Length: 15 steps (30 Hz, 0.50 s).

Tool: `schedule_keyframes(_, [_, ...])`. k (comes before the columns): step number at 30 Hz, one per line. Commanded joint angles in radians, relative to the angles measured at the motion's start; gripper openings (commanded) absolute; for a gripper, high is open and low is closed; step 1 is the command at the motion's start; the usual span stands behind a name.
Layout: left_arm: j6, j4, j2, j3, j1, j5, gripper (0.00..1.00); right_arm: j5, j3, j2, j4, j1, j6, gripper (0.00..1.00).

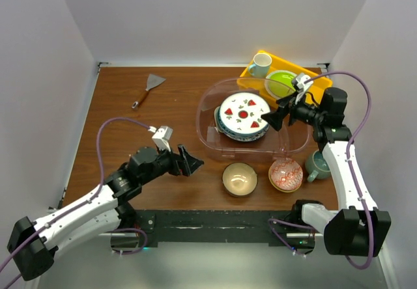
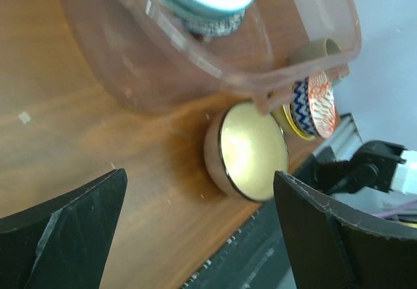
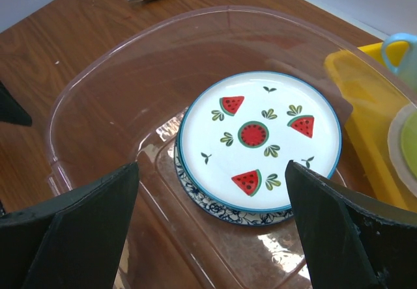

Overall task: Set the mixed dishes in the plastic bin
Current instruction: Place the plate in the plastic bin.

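The clear plastic bin point(image 1: 207, 110) holds a stack of plates, the white watermelon plate point(image 1: 244, 112) on top of the blue floral plate point(image 3: 215, 206); a darker plate edge shows beneath. The tan bowl point(image 1: 239, 178), the red-patterned bowl point(image 1: 285, 174) and the grey-teal mug point(image 1: 318, 165) stand on the table in front of the bin. My right gripper point(image 1: 276, 119) is open and empty above the bin's right side, over the plates point(image 3: 260, 136). My left gripper point(image 1: 189, 162) is open and empty, left of the tan bowl point(image 2: 251, 150).
A yellow tray point(image 1: 255, 75) at the back right holds a lime-green plate point(image 1: 281, 84) and a white mug point(image 1: 260, 64). A scraper with a wooden handle point(image 1: 147, 89) lies at the back left. The table's dark front edge point(image 1: 215, 219) runs just in front of the bowls.
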<state>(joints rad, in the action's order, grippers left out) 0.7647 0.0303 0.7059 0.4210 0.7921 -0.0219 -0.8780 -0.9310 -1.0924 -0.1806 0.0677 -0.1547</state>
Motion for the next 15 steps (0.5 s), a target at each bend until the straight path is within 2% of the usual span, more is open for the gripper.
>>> schedule_keyframes(1, [0.218, -0.188, 0.039, -0.103, 0.024, -0.102, 1.0, -0.061, -0.025, 0.009, 0.024, 0.003, -0.022, 0.98])
schedule_keyframes(4, [0.28, -0.21, 0.096, -0.111, 0.163, 0.02, 1.0, -0.058, -0.026, 0.009, 0.012, 0.004, -0.029, 0.98])
schedule_keyframes(5, [0.295, -0.201, 0.121, -0.104, 0.243, 0.078, 1.0, -0.056, -0.028, 0.009, 0.01, 0.004, -0.032, 0.98])
schedule_keyframes(8, [0.378, -0.153, 0.234, -0.053, 0.343, 0.184, 1.0, -0.052, -0.031, 0.014, 0.006, 0.004, -0.036, 0.98])
schedule_keyframes(10, [0.426, -0.133, 0.324, -0.001, 0.381, 0.246, 1.0, -0.046, -0.031, 0.02, 0.003, 0.004, -0.037, 0.98])
schedule_keyframes(15, [0.554, 0.077, 0.504, 0.178, 0.461, 0.378, 0.99, -0.05, -0.026, 0.029, 0.006, 0.004, -0.036, 0.98])
